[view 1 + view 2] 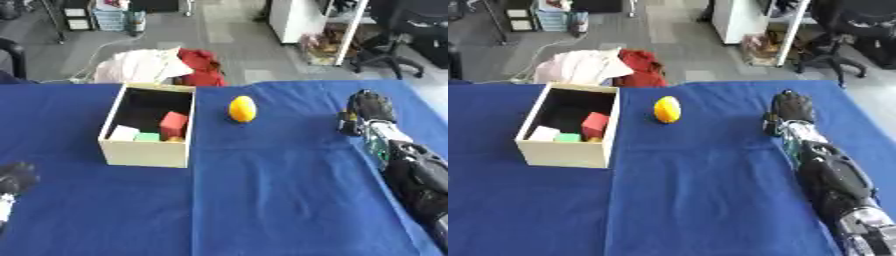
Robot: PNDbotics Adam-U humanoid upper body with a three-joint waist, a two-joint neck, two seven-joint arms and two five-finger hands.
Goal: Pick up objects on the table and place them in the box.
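Note:
A yellow-orange egg-shaped object (242, 109) lies on the blue tablecloth, just right of the open cream box (114, 150). Inside the box are a red block (173, 125), a white block (123, 133) and a green block (147, 136). My right hand (368, 106) rests over the cloth at the right, well right of the yellow object. It is open with relaxed fingers and holds nothing. My left hand (16, 177) shows as a dark shape at the lower left edge, left of and below the box.
The blue table (702, 190) spreads wide in front and in the middle. Beyond its far edge, red and white cloth (166, 65) lies on the floor behind the box. Office chairs and shelves stand further back.

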